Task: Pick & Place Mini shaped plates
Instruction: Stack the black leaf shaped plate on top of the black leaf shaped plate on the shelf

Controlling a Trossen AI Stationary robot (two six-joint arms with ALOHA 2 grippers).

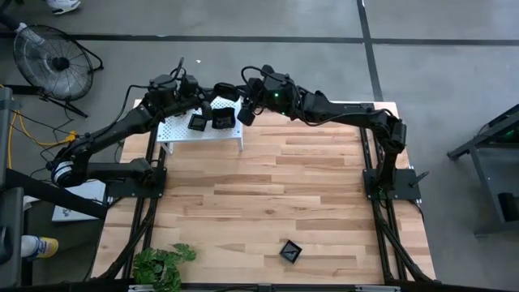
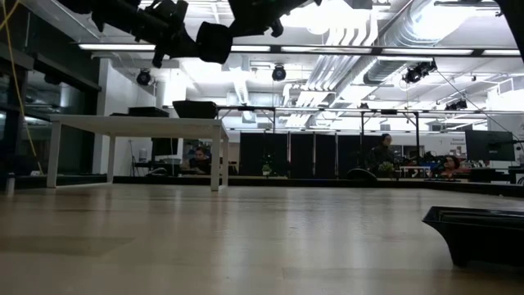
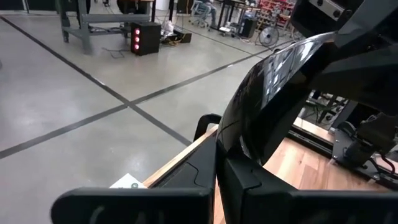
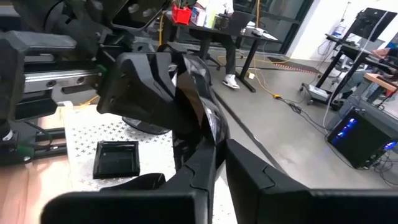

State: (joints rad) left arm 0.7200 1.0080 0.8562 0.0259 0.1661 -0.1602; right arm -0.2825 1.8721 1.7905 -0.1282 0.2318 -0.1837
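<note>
Holding one shiny black plate (image 4: 202, 118) up in the air takes both arms right now. It hangs just above the white shelf (image 1: 174, 134), near the shelf's back edge.

The left gripper (image 3: 217, 163) has its fingers pressed together on one side of this plate. The right gripper (image 4: 214, 163) comes from the other side. Its fingers look pinched on the plate's thin rim, with almost no gap left.

I think the plate is light, hard and stiff. It will not bend. It is very smooth and glossy, so it could slip out of a weak pinch. It may chip or crack if it drops on the shelf or the wood. The best place to hold it is the rim, with one finger inside the dish and one outside. The held plate has a curvy, wavy edge, so the fingers should sit on a flatter bit of it.

Two more black plates rest on top of the shelf: one square plate (image 1: 197, 122) and a second plate (image 1: 222, 122) just beside it. The shelf is white metal, full of tiny holes, and stands on thin legs.

A last small plate (image 1: 290, 251) lies far from the shelf, on the pale wooden table (image 1: 268, 195).
</note>
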